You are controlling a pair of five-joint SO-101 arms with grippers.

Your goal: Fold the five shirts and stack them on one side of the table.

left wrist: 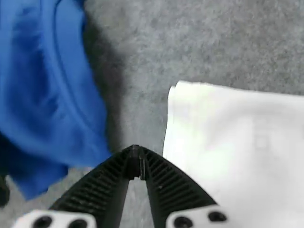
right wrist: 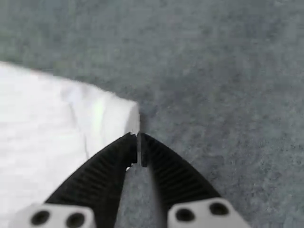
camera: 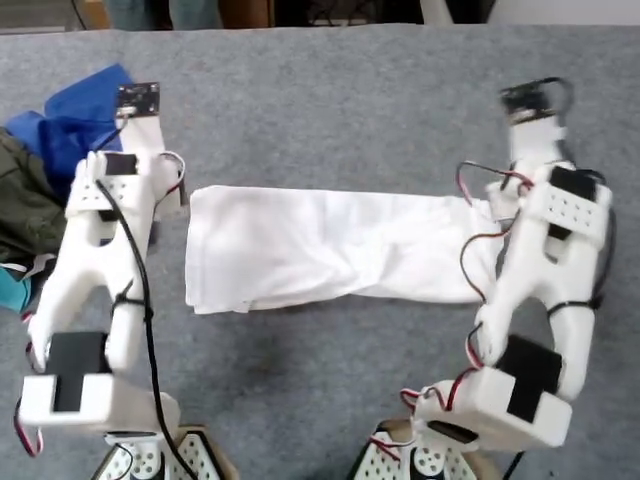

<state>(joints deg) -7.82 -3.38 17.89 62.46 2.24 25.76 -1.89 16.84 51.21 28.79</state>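
A white shirt (camera: 320, 245), folded into a long band, lies across the middle of the grey table (camera: 330, 110). My left gripper (left wrist: 136, 161) is shut with nothing in it. It hangs over bare table between the band's left end (left wrist: 237, 152) and a blue shirt (left wrist: 42, 85). My right gripper (right wrist: 137, 147) is shut right beside the far corner of the band's right end (right wrist: 42, 118). I see no cloth between its fingers. In the high view the left arm (camera: 110, 200) stands at the band's left end and the right arm (camera: 555, 220) at its right end.
A heap of shirts lies at the table's left edge: the blue shirt (camera: 80, 110), a dark green one (camera: 25, 205) and a teal bit (camera: 12, 290). Grey table stretches behind the white shirt and in front of it between the arm bases.
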